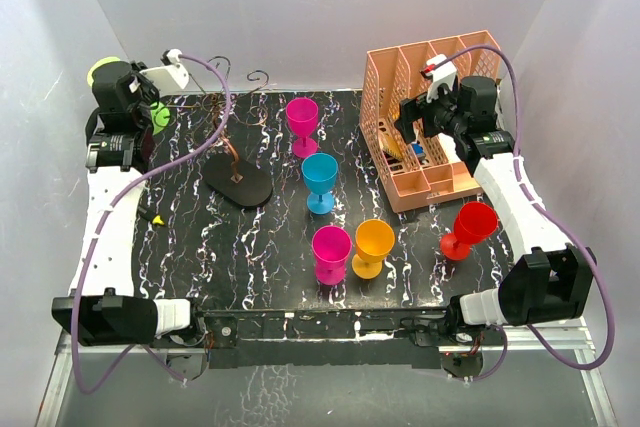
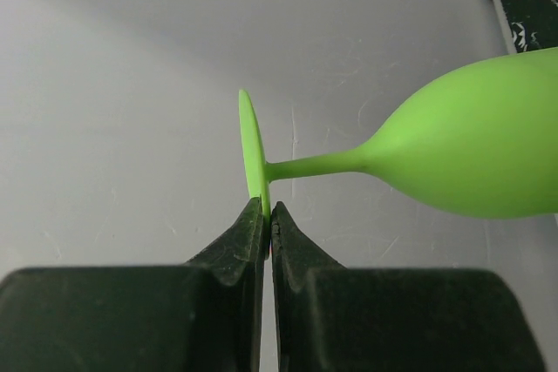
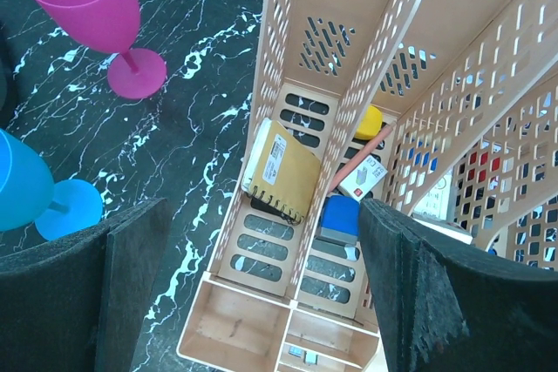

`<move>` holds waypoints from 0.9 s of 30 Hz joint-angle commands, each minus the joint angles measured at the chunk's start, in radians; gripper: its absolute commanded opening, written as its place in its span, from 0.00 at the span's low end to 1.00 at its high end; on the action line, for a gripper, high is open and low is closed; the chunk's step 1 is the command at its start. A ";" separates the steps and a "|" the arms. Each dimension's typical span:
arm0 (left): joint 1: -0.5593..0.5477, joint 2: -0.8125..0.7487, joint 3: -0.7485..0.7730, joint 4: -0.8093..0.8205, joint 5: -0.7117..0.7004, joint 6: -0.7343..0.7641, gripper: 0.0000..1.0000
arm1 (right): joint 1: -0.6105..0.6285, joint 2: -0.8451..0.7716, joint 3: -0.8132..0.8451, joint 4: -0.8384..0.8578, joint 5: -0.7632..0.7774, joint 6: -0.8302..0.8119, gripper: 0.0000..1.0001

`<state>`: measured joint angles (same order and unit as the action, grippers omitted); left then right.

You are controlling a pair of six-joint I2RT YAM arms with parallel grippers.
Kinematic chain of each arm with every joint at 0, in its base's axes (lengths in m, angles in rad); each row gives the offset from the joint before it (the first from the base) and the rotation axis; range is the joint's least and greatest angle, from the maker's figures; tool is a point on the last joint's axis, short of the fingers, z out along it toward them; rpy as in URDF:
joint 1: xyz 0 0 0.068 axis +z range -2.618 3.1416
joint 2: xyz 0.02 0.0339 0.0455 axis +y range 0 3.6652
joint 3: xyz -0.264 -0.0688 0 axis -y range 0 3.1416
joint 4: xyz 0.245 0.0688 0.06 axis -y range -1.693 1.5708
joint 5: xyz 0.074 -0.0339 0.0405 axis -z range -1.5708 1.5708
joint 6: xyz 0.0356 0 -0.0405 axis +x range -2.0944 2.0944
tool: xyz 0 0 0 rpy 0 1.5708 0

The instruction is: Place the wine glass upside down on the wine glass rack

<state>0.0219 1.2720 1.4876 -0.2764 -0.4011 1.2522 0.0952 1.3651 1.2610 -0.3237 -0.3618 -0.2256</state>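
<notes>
My left gripper (image 2: 267,206) is shut on the rim of the foot of a lime green wine glass (image 2: 471,145). The glass lies sideways in the air with its bowl to the right in the left wrist view. In the top view the gripper (image 1: 148,105) holds the glass (image 1: 103,72) high at the far left back corner. The wine glass rack (image 1: 238,185) has a round black base, a thin post and curled wire arms, and stands right of that gripper, apart from it. My right gripper (image 3: 261,206) is open and empty above the peach organizer (image 3: 288,76).
Two magenta glasses (image 1: 302,119) (image 1: 331,252), a blue one (image 1: 320,179), an orange one (image 1: 373,244) and a red one (image 1: 470,227) stand upright on the black marbled table (image 1: 180,247). The peach organizer (image 1: 420,182) holds a notebook (image 3: 283,167) and small items. White walls surround the table.
</notes>
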 commanded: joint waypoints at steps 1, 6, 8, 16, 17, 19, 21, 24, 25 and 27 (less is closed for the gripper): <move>-0.020 -0.001 0.029 -0.059 0.137 0.049 0.00 | -0.005 0.000 0.000 0.063 -0.021 0.014 0.96; -0.042 0.020 0.062 -0.134 0.190 0.072 0.00 | -0.006 0.004 -0.005 0.062 -0.026 0.012 0.96; -0.051 0.026 0.063 -0.143 0.203 0.086 0.00 | -0.006 0.007 -0.006 0.062 -0.029 0.012 0.96; -0.065 0.053 0.068 -0.132 0.283 0.103 0.00 | -0.005 0.014 -0.012 0.060 -0.042 0.012 0.96; -0.065 0.057 0.074 -0.137 0.296 0.096 0.00 | -0.006 0.014 -0.013 0.060 -0.046 0.012 0.96; -0.065 0.062 0.083 -0.147 0.325 0.088 0.00 | -0.006 0.014 -0.014 0.060 -0.049 0.013 0.96; -0.065 0.066 0.087 -0.159 0.352 0.083 0.00 | -0.005 0.015 -0.015 0.060 -0.051 0.013 0.96; -0.065 0.071 0.086 -0.171 0.382 0.083 0.00 | -0.005 0.018 -0.015 0.058 -0.056 0.014 0.96; -0.065 0.072 0.085 -0.174 0.386 0.084 0.00 | -0.006 0.018 -0.015 0.058 -0.058 0.014 0.96; -0.066 0.074 0.083 -0.176 0.393 0.085 0.00 | -0.006 0.017 -0.015 0.059 -0.060 0.016 0.96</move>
<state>-0.0395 1.3537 1.5295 -0.4400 -0.0727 1.3418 0.0952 1.3849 1.2453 -0.3172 -0.4015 -0.2253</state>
